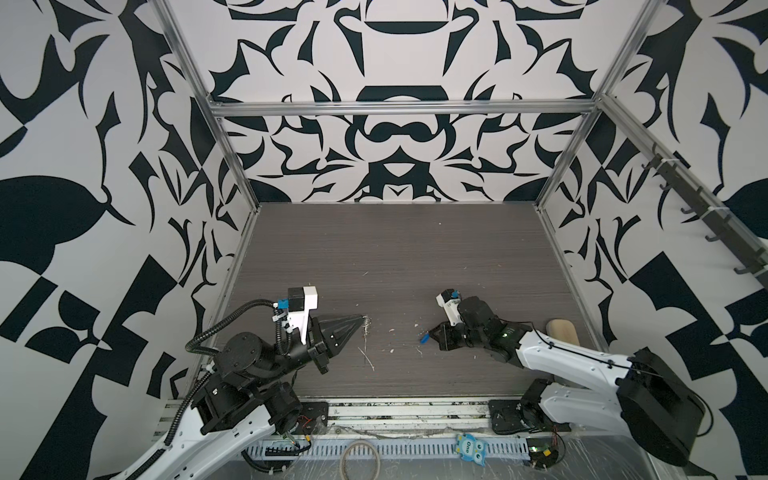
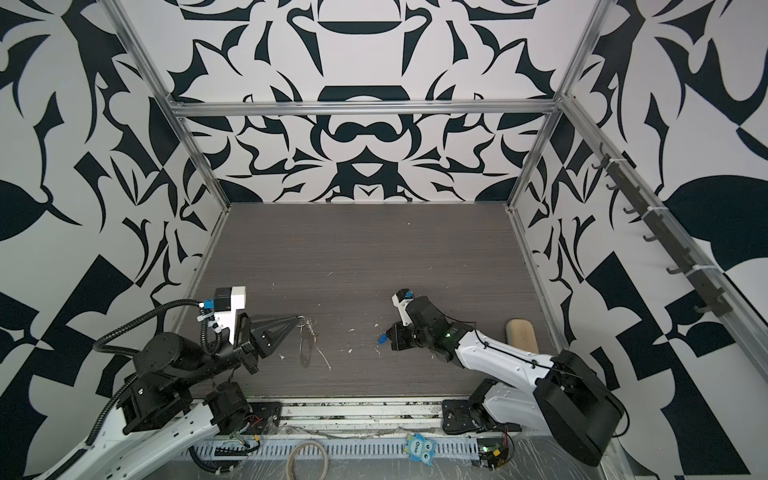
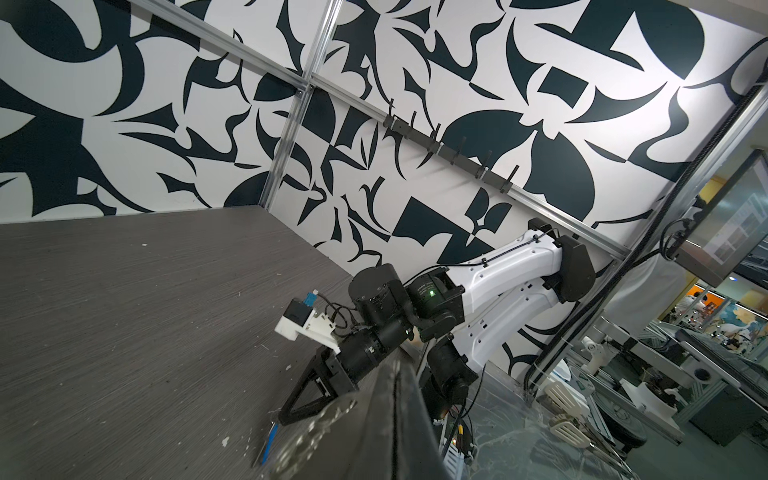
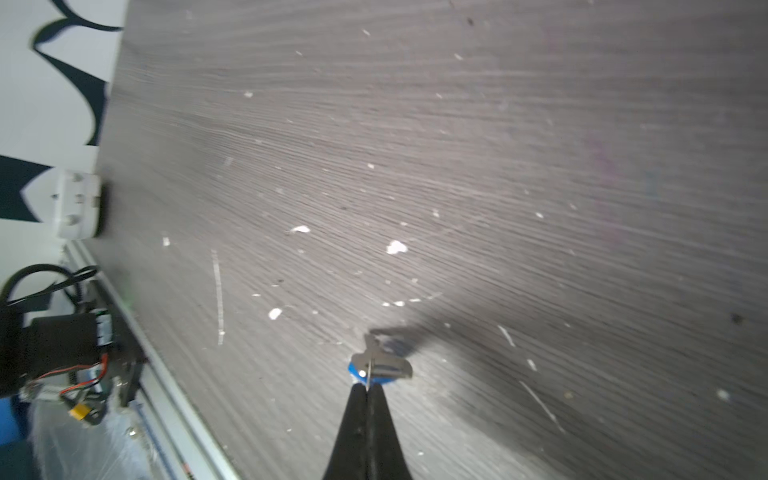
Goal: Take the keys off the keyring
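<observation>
Across the near half of the table [image 1: 395, 257], in both top views, the two arms lie low, tips facing each other but apart. Bare wood runs back to the patterned walls, with white scraps [image 1: 390, 330] scattered on it. The left gripper [image 1: 360, 319] is pinched tight on the ring end of the keyring [image 2: 305, 345], which hangs edge-on under its tip. The right gripper [image 1: 430, 336] is clamped on the blue-tagged key [image 1: 424, 338], well apart from the keyring. A tan oblong object [image 1: 563, 330] sits by the right rail, behind the right arm. Left wrist view: the keyring is a blurred glint beside closed fingers [image 3: 395, 415], and the right arm reaches low across the wood. Right wrist view: fingers [image 4: 357, 415] are squeezed together on the key's metal, blue tag showing behind it, close over the wood.
</observation>
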Robot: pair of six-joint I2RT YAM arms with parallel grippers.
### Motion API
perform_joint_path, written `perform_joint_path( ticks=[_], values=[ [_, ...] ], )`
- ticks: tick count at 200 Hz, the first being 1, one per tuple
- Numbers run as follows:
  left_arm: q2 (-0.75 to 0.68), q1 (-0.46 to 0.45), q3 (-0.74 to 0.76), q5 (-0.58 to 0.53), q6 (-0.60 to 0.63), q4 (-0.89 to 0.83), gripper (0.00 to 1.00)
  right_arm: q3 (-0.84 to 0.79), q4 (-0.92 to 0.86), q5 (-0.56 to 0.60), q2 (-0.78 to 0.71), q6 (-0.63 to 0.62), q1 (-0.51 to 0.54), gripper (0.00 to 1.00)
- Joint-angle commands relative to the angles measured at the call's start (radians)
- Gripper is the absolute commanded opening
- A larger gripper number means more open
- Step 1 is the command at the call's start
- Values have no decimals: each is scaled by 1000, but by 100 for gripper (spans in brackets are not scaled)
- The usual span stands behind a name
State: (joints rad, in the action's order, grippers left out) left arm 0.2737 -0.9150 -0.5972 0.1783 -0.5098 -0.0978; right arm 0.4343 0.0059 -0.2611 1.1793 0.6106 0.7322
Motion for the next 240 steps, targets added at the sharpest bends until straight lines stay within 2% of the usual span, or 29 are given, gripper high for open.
perform_joint_path(
  ticks=[1, 14, 33, 58, 85, 107, 126, 162, 180, 219, 240],
  values=[
    [-17, -1, 6, -18, -18, 33, 0, 23, -42, 65, 20, 21, -7, 11],
    [-20, -1, 7, -30, -21, 28, 0, 33, -69, 94, 11, 17, -6, 25],
    [-29, -1, 11, -44, -25, 24, 0, 55, -110, 130, -45, 6, -6, 37],
    [-38, -1, 17, -64, -32, 22, 0, 112, -171, 145, -158, -34, -6, 44],
    [-35, -1, 20, -85, -39, 30, 0, 150, -76, 16, -280, -72, -3, 50],
    [-29, -1, 20, -116, -45, 38, 0, 212, -8, -59, -322, -82, 22, 53],
    [-23, -1, 25, -135, -50, 53, 0, 284, 39, -78, -317, -113, 102, 57],
    [5, 0, 20, -161, -56, 66, 0, 420, 62, 8, -258, -240, 335, 58],
    [18, -1, 17, -159, -61, 74, 0, 453, 103, 51, -221, -279, 416, 58],
    [37, -1, 14, -150, -67, 90, 0, 502, 105, 69, -129, -320, 457, 58],
    [42, -1, 12, -141, -69, 92, 0, 511, 82, 87, -99, -325, 457, 55]
  ],
)
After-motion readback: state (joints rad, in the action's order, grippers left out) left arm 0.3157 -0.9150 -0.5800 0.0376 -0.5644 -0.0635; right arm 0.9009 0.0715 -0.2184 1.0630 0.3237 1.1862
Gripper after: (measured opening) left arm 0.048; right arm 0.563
